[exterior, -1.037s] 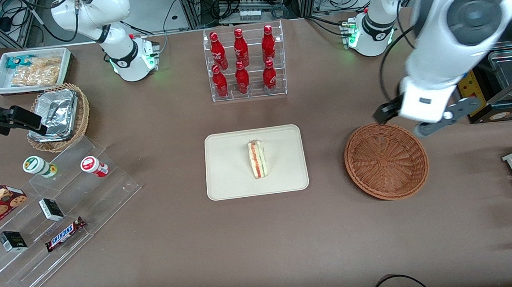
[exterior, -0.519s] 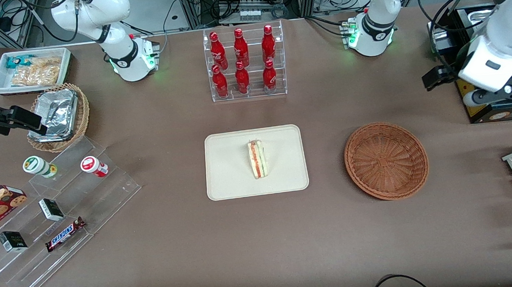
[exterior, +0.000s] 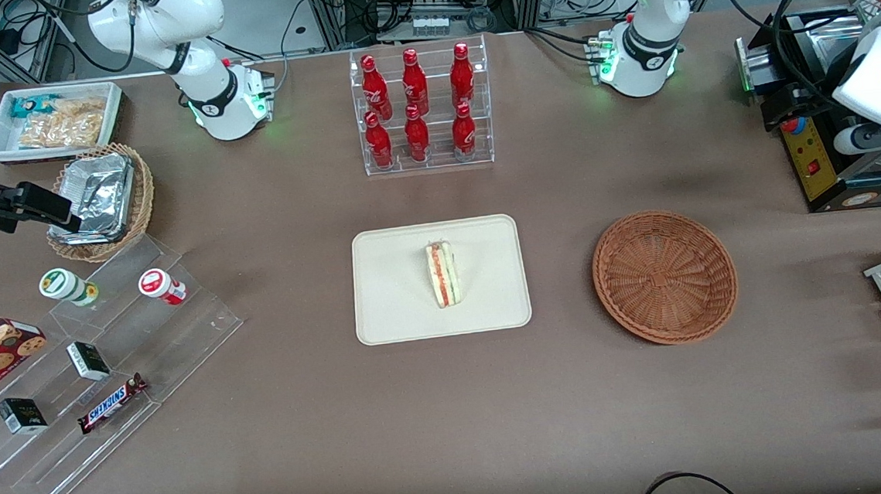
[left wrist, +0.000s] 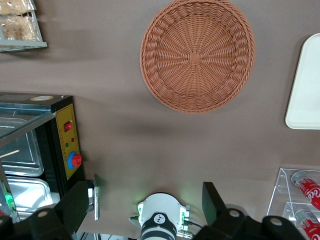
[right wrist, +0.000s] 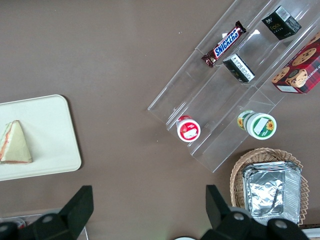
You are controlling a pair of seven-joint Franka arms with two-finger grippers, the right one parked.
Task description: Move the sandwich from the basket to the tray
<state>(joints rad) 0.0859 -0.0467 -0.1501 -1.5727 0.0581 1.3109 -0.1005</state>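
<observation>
The small triangular white-bread sandwich (exterior: pixel 442 273) lies on the flat cream-beige rectangular tray (exterior: pixel 390 297), long axis twelve-to-six, at nine o'clock from the empty round reddish-brown wicker basket (exterior: pixel 665 275), while the left arm's gripper (left wrist: pixel 150 212), fingers (left wrist: pixel 212 202) spread and holding nothing, hangs high at the basket's two o'clock.

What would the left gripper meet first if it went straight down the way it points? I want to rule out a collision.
Probably bare table. The open gripper looks down on brown tabletop short of the empty basket, though depth is unclear.
</observation>
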